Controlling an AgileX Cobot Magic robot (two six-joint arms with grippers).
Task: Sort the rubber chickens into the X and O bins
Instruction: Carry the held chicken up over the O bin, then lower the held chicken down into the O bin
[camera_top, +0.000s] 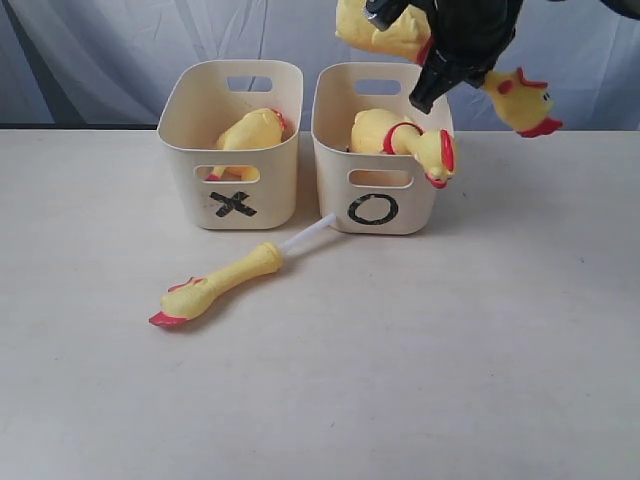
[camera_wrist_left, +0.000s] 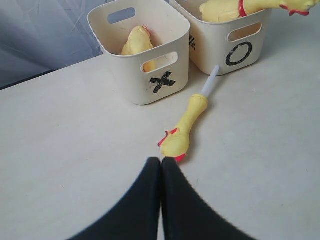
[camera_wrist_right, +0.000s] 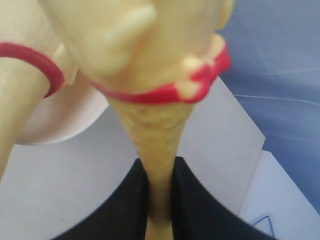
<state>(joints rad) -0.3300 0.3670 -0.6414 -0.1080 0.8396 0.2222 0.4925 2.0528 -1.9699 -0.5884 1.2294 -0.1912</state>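
On the desk (camera_top: 480, 380), lower left of centre: slim rubber chicken, red-combed head leftward, white stick reaching toward the O bin (camera_top: 410, 215). Left gripper (camera_wrist_left: 161, 160) just short of that head, jaws pressed together. Behind, upper centre: X bin (camera_top: 275, 195) holding a yellow chicken body (camera_top: 255, 130). To its right, the O bin, another chicken (camera_top: 395, 132) draped over the front rim, head outside. Top right: right gripper (camera_wrist_right: 160, 169), jaws pinching another chicken (camera_top: 520, 98) by the neck.

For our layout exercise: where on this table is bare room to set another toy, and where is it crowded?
Bare: the wide front of the table, nearer than the slim chicken, and the stretch left of the X bin. Crowded: before the bins, where that chicken lies, and above the O bin, where the right hand holds a chicken.
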